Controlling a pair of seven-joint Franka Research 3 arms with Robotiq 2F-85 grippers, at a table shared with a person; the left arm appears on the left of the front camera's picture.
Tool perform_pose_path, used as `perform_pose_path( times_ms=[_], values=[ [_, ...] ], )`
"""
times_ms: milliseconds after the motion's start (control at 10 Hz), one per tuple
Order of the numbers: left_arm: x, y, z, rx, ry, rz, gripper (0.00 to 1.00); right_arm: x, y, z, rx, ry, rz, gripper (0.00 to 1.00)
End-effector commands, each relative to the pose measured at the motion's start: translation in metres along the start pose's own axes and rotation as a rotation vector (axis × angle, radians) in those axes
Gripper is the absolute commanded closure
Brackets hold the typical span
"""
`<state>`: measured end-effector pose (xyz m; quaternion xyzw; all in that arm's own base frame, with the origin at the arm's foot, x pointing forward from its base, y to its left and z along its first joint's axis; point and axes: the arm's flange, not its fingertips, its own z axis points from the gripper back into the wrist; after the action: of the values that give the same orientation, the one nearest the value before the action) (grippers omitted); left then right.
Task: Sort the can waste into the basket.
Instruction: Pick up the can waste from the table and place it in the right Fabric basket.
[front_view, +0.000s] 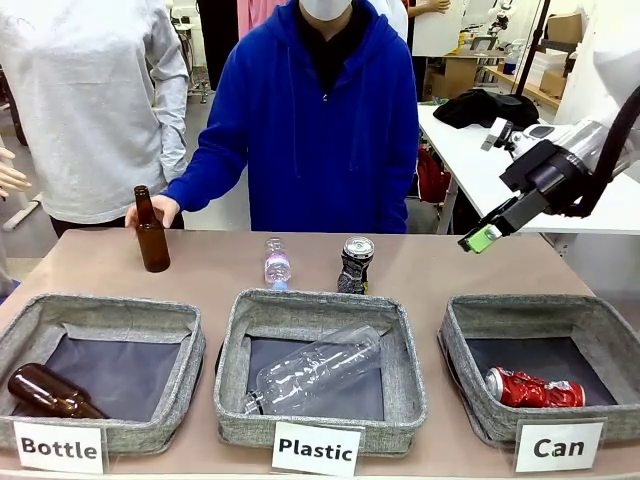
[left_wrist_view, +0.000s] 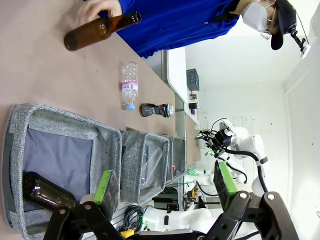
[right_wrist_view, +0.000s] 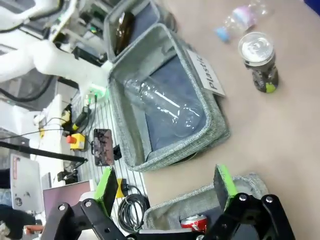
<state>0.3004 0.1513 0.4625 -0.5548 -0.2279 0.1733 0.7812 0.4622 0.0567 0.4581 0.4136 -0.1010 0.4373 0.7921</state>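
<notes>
The black can with a silver top stands crushed on the table behind the middle basket; it also shows in the wrist views. The red can lies inside the "Can" basket at the right, and peeks over that basket's rim as a red scrap. My right gripper hangs open and empty above the table, behind the "Can" basket and right of the black can. My left gripper is open and empty, out of the front view.
A person in blue stands at the far side, one hand on an upright brown bottle. A small plastic bottle lies left of the black can. The "Plastic" basket holds a clear bottle; the "Bottle" basket holds a brown one.
</notes>
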Motion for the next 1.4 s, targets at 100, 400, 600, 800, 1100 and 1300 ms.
perform_pose_path(
  times_ms=[100,400,600,800,1100,1300],
  values=[
    [-0.003,-0.001,0.003,0.004,0.008,0.009,0.0,0.001,0.011,0.011,-0.055,-0.026,-0.035,0.0],
    [0.0,0.0,0.0,0.0,0.0,-0.001,0.0,0.015,-0.026,-0.009,-0.095,-0.029,0.272,0.0],
    [-0.001,-0.014,0.011,-0.005,-0.014,0.031,0.0,0.014,-0.054,-0.021,-0.147,-0.124,0.422,0.0],
    [0.001,-0.025,0.034,-0.002,-0.013,0.072,0.0,0.017,-0.077,-0.041,-0.209,-0.136,0.53,0.0],
    [0.001,-0.042,0.1,0.002,-0.133,0.102,0.0,0.028,-0.109,-0.071,-0.2,-0.124,0.646,0.0],
    [-0.004,-0.042,0.135,-0.008,-0.224,0.104,0.0,0.034,-0.134,-0.087,-0.145,-0.139,0.676,0.0]
  ],
)
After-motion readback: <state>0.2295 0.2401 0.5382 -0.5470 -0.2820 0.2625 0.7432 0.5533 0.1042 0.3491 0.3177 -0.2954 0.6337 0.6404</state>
